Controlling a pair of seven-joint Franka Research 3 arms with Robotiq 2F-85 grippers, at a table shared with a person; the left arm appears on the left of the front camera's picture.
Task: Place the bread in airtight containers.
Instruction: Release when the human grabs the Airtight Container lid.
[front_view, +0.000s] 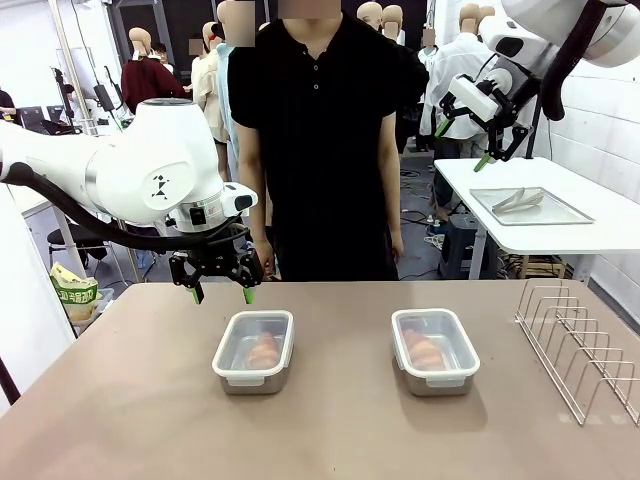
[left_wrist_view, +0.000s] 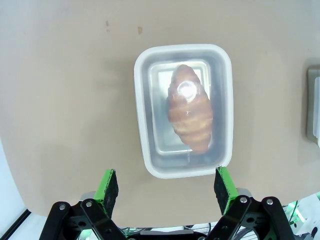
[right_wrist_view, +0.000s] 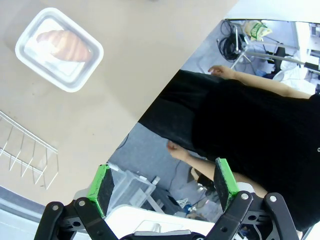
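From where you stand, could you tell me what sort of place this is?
Probably a robot lab or data-collection workspace, not a kitchen: a plain table with lidded containers holding croissants, another table behind, and cables on the floor.

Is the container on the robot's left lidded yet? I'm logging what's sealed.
Lidded. A translucent white lid covers the left container, and the croissant shows blurred through it, with glare on top.

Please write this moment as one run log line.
croissants: one in each lidded tub | left gripper: open, above table | right gripper: open, raised
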